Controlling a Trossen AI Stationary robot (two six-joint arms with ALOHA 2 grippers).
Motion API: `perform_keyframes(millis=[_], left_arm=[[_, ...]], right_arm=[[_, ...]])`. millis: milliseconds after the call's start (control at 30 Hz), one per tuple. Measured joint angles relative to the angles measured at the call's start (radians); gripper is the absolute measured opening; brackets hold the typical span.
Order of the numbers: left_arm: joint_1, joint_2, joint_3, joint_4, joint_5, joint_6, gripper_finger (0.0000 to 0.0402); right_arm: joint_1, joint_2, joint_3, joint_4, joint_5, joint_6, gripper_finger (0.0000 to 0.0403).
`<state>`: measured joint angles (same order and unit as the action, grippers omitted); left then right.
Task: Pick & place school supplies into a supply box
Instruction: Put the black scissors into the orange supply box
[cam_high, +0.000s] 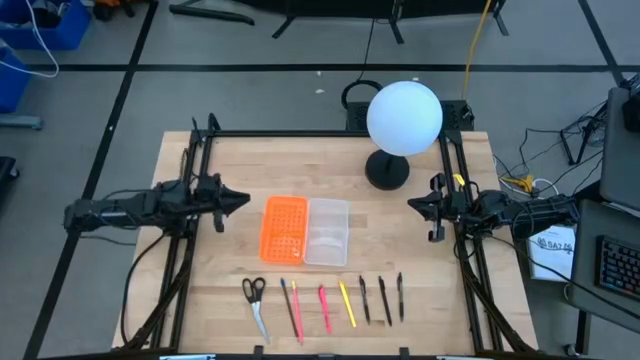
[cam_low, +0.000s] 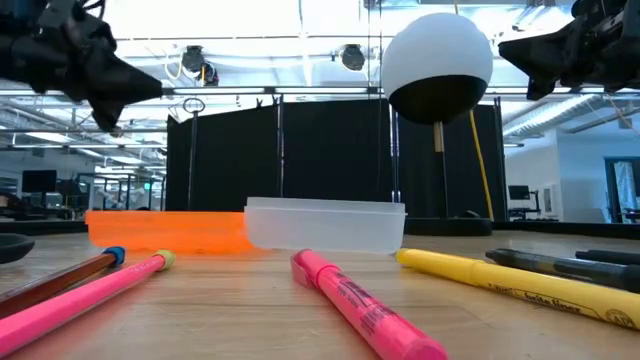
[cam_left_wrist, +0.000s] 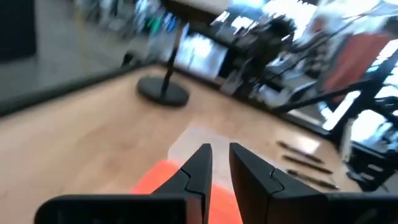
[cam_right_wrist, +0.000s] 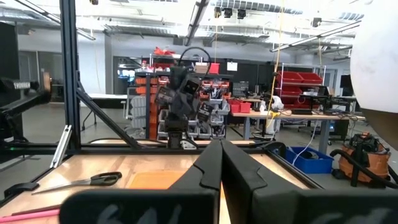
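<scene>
Pink highlighter (cam_low: 365, 310): you are seeing it lying closest to the low camera, on the worktop (cam_high: 200, 255), pointing away toward the box.
Yellow pen (cam_low: 520, 288): it is resting just beside the highlighter, with dark pens (cam_high: 382, 298) lying beyond it.
Pink pencil (cam_low: 85, 295): it is lying on the other side of the highlighter, next to a red-orange pencil (cam_low: 55, 281).
Scissors (cam_high: 255, 301): they are lying at the end of the row, black handles toward the box, silver blades toward the worktop's near edge.
Supply box (cam_high: 326, 232): the clear tray is sitting mid-worktop, touching the orange perforated panel (cam_high: 283, 229); you are looking at a tray with nothing visible in it, all supplies lying apart from it in a row nearer the front edge.
Left hand (cam_high: 240, 199): it is hovering above the worktop beside the orange panel, holding nothing, fingers (cam_left_wrist: 196, 171) parted by a narrow gap.
Right hand (cam_high: 412, 204): it is hanging on the opposite side of the box, raised off the worktop, fingers (cam_right_wrist: 208, 165) pressed together on nothing.
Lamp (cam_high: 404, 117): its white globe is standing on a black base at the far edge.
</scene>
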<state>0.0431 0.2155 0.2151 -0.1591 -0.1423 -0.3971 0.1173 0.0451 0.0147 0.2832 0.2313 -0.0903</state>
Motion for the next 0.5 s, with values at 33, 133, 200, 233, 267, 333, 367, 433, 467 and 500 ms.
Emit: perform_keyframes(millis=[33,133,200,233,267,333,367,433,467,500], left_arm=[[-0.027,0.049,0.043,-0.045,-0.037,-0.037,0.0057],[-0.111,0.213,0.179,-0.181,-0.126,-0.142,0.0033],[-0.165,0.333,0.274,-0.288,-0.181,-0.237,0.0011],[-0.191,0.391,0.323,-0.348,-0.2,-0.293,0.0007],[-0.214,0.45,0.369,-0.404,-0.211,-0.355,0.0007],[-0.259,0.564,0.463,-0.519,-0.23,-0.489,0.0009],[-0.279,0.613,0.501,-0.577,-0.235,-0.559,0.0009],[-0.32,0.714,0.57,-0.671,-0.243,-0.707,0.0007],[-0.341,0.758,0.599,-0.699,-0.242,-0.775,0.0005],[-0.363,0.803,0.626,-0.724,-0.236,-0.833,0.0004]], right_arm=[[0.0,0.0,0.0,0.0,0.0,0.0,0.0],[0.0,0.0,0.0,-0.004,0.0,0.0,0.0],[0.0,0.0,0.0,-0.007,0.0,0.0,0.0],[0.0,0.0,0.0,-0.013,0.0,0.0,0.0],[0.0,0.0,0.0,-0.015,0.0,0.0,0.0],[0.0,0.0,0.0,-0.015,0.0,0.0,0.0],[0.0,0.0,0.0,-0.015,0.0,-0.001,0.0],[0.0,0.0,0.0,-0.016,0.0,0.0,0.0],[0.0,0.0,0.0,-0.016,0.0,-0.001,0.0],[0.0,0.0,0.0,-0.016,0.0,0.0,0.0]])
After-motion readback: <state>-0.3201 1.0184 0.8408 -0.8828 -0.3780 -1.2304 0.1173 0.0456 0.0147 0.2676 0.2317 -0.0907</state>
